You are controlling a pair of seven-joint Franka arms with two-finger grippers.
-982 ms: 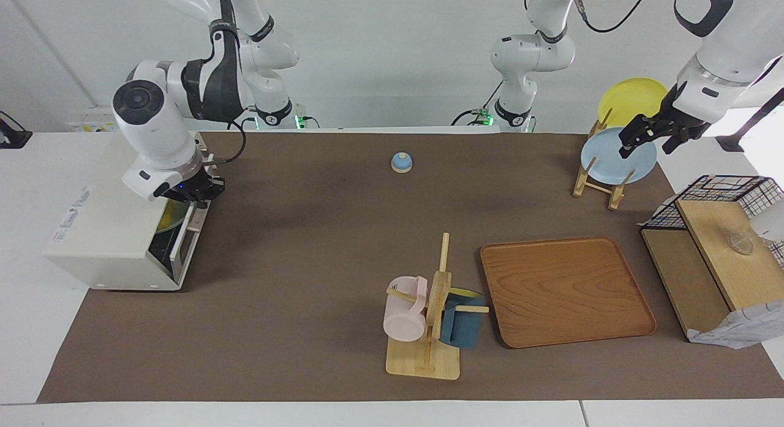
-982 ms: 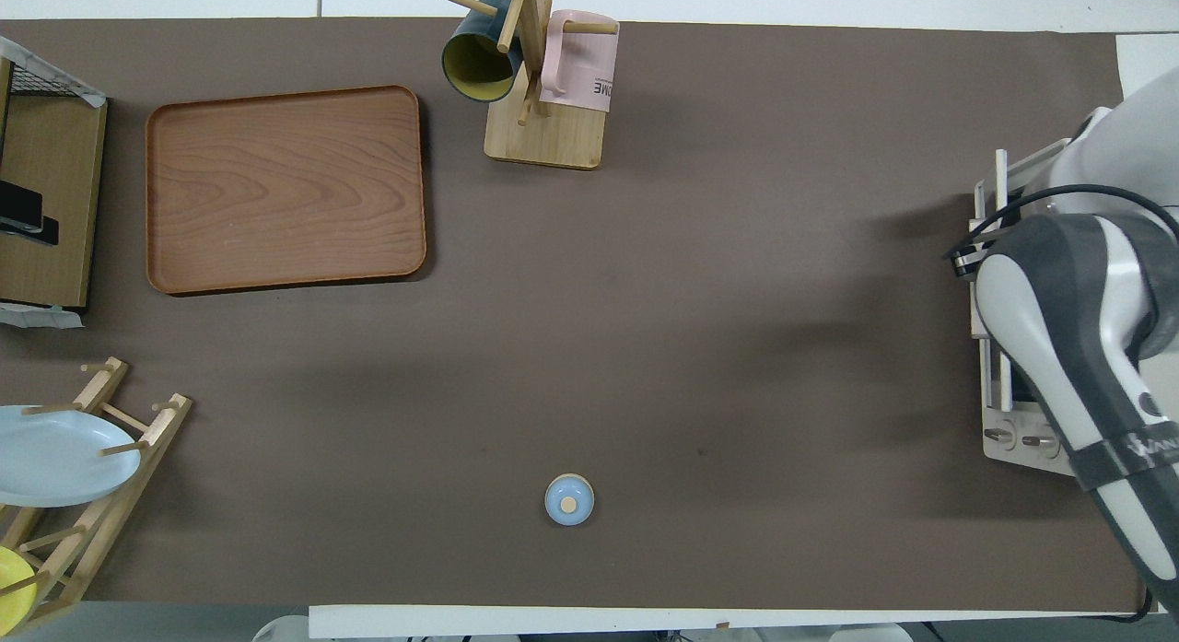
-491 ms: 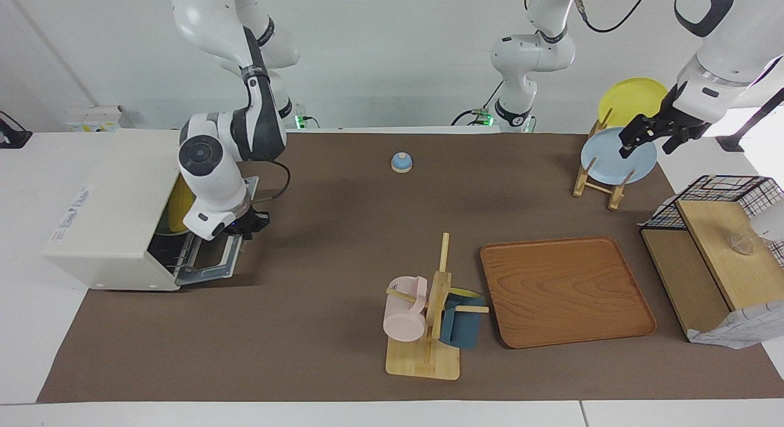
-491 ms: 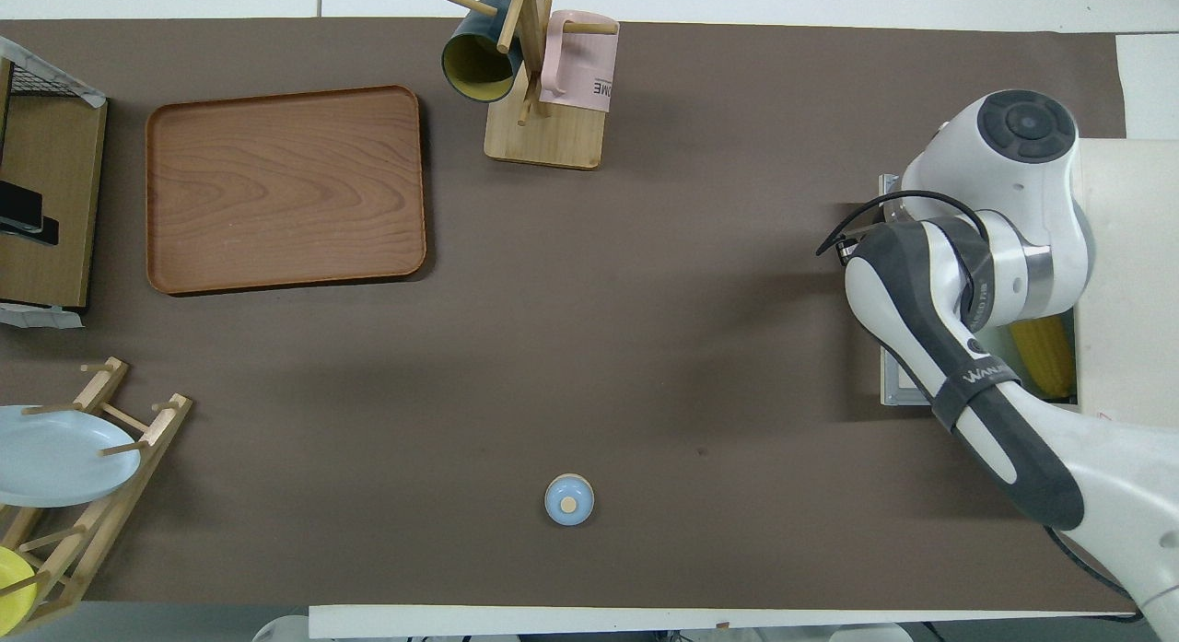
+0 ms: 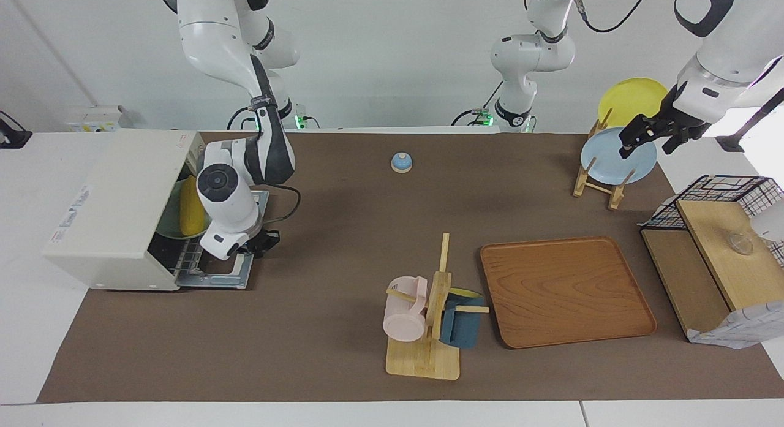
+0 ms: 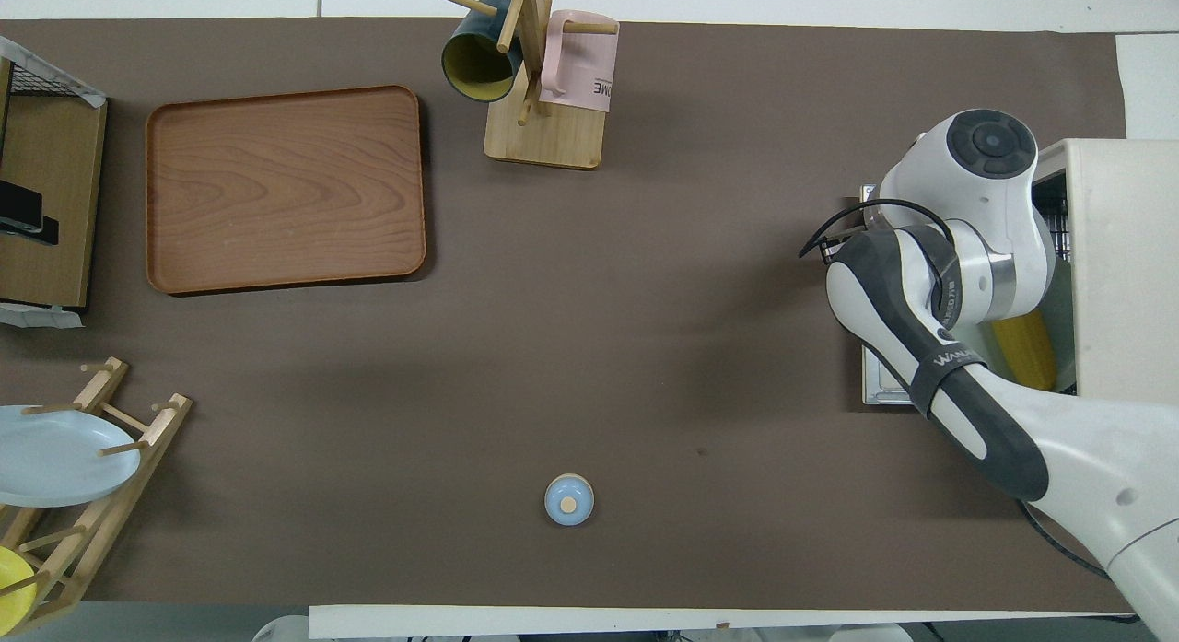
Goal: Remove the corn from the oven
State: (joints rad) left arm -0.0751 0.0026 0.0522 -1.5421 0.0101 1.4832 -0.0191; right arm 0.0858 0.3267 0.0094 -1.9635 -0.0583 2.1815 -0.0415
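Oven [image 5: 116, 200] at the right arm's end of the bench, door dropped flat, corn [image 5: 194, 214] lying inside on a greenish plate [image 5: 168, 230]. Right gripper [image 5: 262, 242], pressed together at the door's outer edge, should let go, rise clear, then reach in level for the cob's middle. Left gripper [image 5: 650, 135], spread, waits over the plate rack [image 5: 597, 182].

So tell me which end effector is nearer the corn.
Right. The right end effector is at the oven's open door, beside the corn inside; the left end effector waits over the plate rack.
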